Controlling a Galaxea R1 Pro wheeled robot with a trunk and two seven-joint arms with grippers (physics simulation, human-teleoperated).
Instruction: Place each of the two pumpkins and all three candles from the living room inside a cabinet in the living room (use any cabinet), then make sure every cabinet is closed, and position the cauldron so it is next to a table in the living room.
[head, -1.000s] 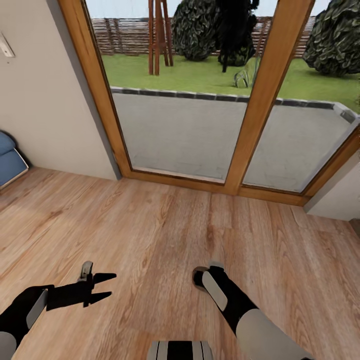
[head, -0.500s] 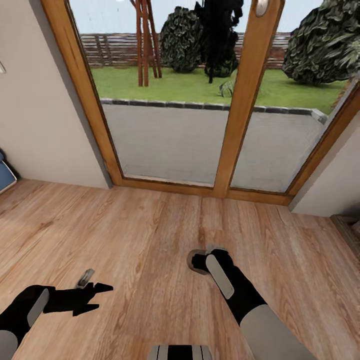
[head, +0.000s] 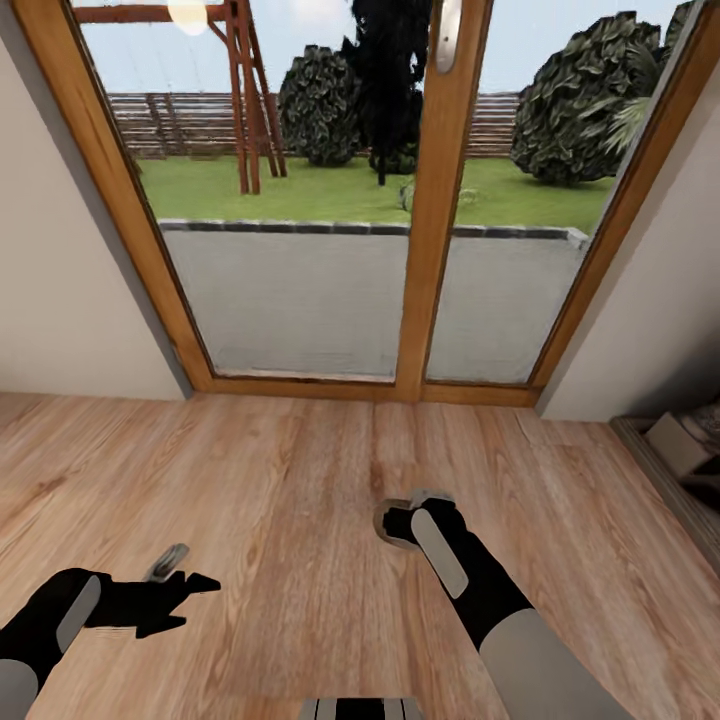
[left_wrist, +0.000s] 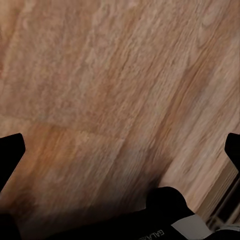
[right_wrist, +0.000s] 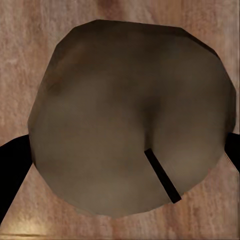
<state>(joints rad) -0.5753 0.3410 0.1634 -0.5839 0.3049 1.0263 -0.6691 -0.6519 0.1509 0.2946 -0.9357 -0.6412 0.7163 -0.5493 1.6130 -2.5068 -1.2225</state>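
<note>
An olive-grey candle (right_wrist: 130, 120) with a short dark wick sits between the fingers of my right gripper (right_wrist: 120, 160), which is shut on it. In the head view the candle (head: 384, 524) shows as a small grey-brown disc at the tip of the right gripper (head: 402, 520), held low over the plank floor. My left gripper (head: 188, 592) hangs over the floor at the lower left, open and holding nothing; its dark fingertips (left_wrist: 10, 155) stand far apart in the left wrist view. The pumpkins, cabinet, cauldron and table are out of view.
A wood-framed glass patio door (head: 432, 220) stands straight ahead, with a terrace and garden behind it. Plain walls flank it on both sides. A low ledge with a pale object (head: 685, 445) lies at the right edge. Light wood plank floor (head: 280, 480) stretches in front of me.
The whole view has swung to the right: the blue sofa has left the picture and the ledge at the right has come in. Both arms hold much the same pose.
</note>
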